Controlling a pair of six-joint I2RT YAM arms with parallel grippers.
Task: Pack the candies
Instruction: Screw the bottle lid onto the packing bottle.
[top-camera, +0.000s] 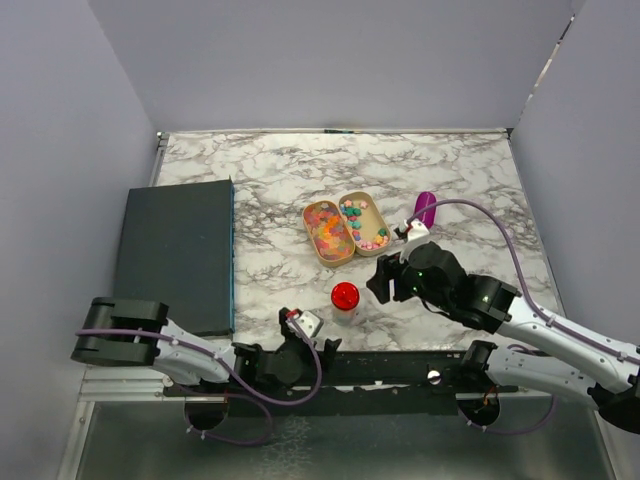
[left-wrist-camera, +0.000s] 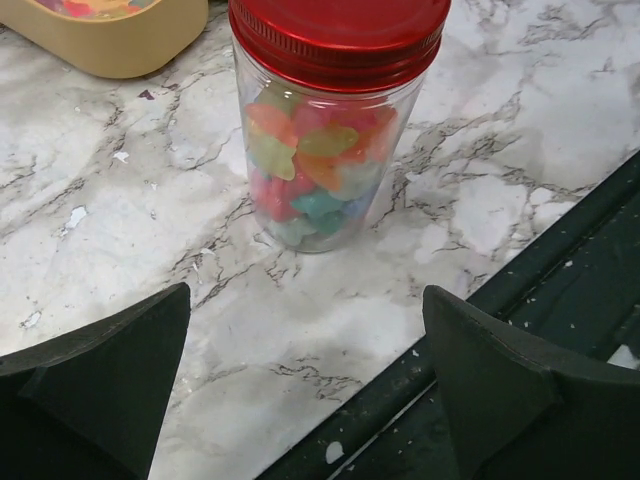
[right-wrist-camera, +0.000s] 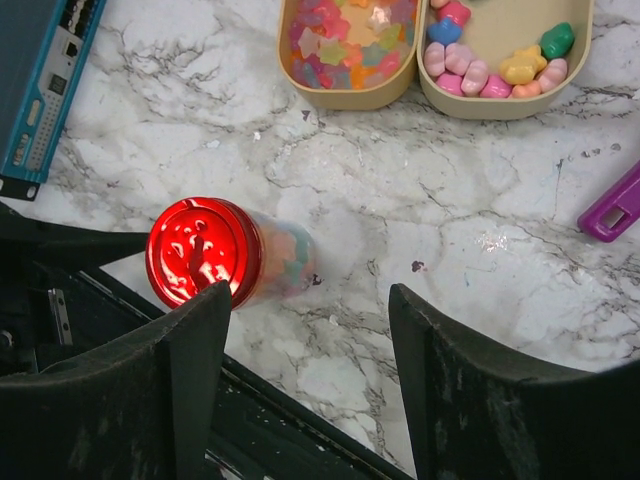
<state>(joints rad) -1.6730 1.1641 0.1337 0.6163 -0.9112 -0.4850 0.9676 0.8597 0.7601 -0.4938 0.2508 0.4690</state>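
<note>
Two black grippers sit nearest, at the overhead view's bottom: the left gripper (left-wrist-camera: 305, 330) and right gripper (right-wrist-camera: 310, 310) both have jaws spread, holding nothing. On the white, grey-veined marble tabletop (top-camera: 270, 180) stands a clear round jar (left-wrist-camera: 256, 95) with a shiny red ribbed lid (left-wrist-camera: 338, 30), holding pastel candies (left-wrist-camera: 310, 165) (more fill two tan oval trays (right-wrist-camera: 345, 97) along the right wrist view's top edge). Farther up lies a purple plastic scoop (top-camera: 426, 208); plain grey walls (top-camera: 330, 60) enclose everything.

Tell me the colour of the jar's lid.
Shiny red. The lid shows best in the left wrist view.
</note>
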